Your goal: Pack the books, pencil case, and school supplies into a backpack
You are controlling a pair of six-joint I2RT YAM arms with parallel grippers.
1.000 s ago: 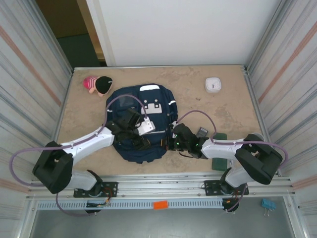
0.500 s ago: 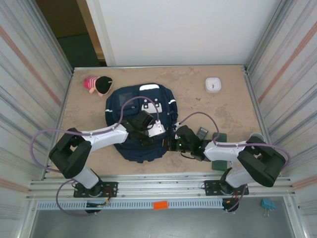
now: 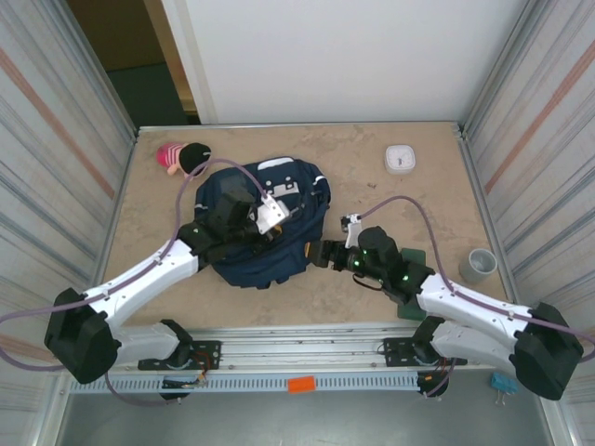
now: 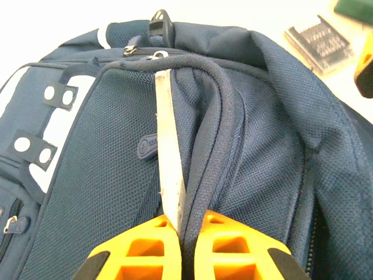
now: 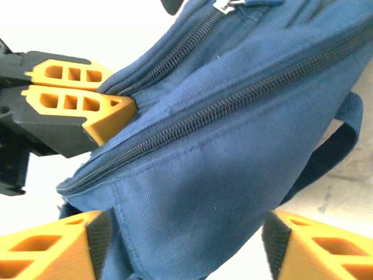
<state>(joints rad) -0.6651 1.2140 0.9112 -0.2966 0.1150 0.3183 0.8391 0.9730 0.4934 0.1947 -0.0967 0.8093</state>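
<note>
Nothing visibly packed: navy-blue fabric backpack (image 3: 260, 265) looks zipped, left gripper (image 4: 182, 221) pinching its fold, right gripper (image 5: 186, 227) open astride its edge; dark grey calculator slab (image 4: 319, 42), dark green book (image 3: 415, 256) outside at 3 o'clock

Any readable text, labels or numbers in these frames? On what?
Nothing legible.
Lettering on the round tab of the backpack: too blurred to read.
Markings on the grey slab: too blurred.
Face of the white device: too small.
</note>
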